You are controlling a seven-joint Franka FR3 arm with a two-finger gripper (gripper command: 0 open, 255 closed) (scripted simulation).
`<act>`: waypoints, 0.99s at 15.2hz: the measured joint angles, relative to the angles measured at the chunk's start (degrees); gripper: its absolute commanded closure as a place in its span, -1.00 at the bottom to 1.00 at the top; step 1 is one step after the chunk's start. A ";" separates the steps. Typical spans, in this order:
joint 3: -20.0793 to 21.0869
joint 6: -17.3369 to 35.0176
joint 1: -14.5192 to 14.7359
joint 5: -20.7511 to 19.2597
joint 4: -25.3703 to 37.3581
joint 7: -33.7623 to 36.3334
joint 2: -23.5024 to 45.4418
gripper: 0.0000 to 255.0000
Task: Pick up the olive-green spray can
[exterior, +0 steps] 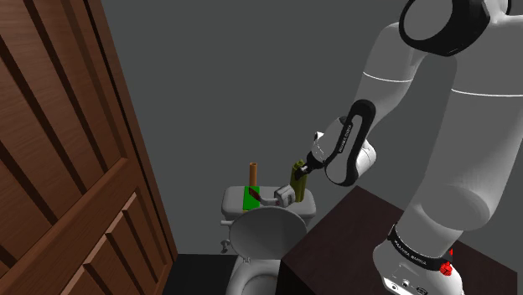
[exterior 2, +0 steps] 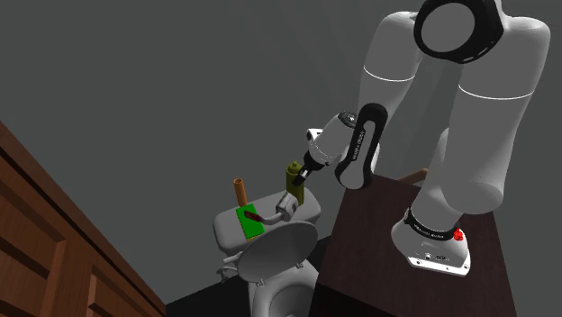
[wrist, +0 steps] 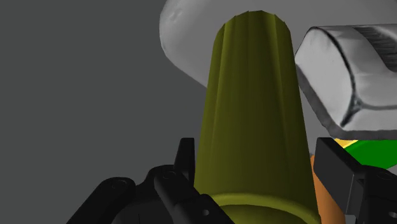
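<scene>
The olive-green spray can [exterior: 297, 178] stands roughly upright over the back of the white toilet tank [exterior: 230, 203], its base close to the tank lid. My black gripper [exterior: 301, 169] reaches it from the shoulder view's right, at the can's upper part. In the wrist view the can [wrist: 254, 108] fills the space between the two black fingers, and the gripper [wrist: 251, 162] is still open around it. From the second exterior view the can [exterior 2: 292, 180] sits just left of the gripper [exterior 2: 301, 175]. I cannot tell whether the base touches the lid.
On the tank lid are a brown cylinder [exterior: 254, 174], a flat green item [exterior: 250, 199] and a grey object [exterior: 286, 196] right beside the can. The toilet's raised lid [exterior: 264, 230] is in front. A wooden door [exterior: 67, 168] stands at left and my dark stand [exterior: 352, 243] at right.
</scene>
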 measured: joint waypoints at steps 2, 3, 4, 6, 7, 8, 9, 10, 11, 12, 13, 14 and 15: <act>0.00 -0.04 0.00 -0.02 0.00 0.01 -0.04 1.00; 0.01 -0.07 -0.01 -0.04 0.01 0.01 -0.04 1.00; 0.01 -0.09 -0.02 -0.04 0.01 0.01 -0.06 1.00; 0.02 -0.13 -0.05 -0.09 0.03 0.03 -0.06 1.00; -0.02 -0.16 0.00 -0.03 -0.07 -0.03 -0.14 1.00; -0.13 -0.73 0.22 0.24 -0.32 -0.22 -0.85 1.00; -0.30 -1.69 0.25 0.26 -0.55 -0.44 -2.00 1.00; -0.48 -2.81 0.30 0.33 -0.75 -0.72 -3.30 1.00; -0.65 -3.80 0.50 0.64 -1.00 -1.08 -4.52 1.00; -0.80 -5.07 0.89 1.28 -1.16 -1.58 -5.96 1.00; -0.95 -6.40 1.46 2.34 -1.44 -2.36 -7.55 1.00; -1.13 -7.57 1.78 3.32 -1.89 -3.30 -9.17 1.00; -1.08 -8.42 2.05 4.52 -2.16 -4.29 -10.30 1.00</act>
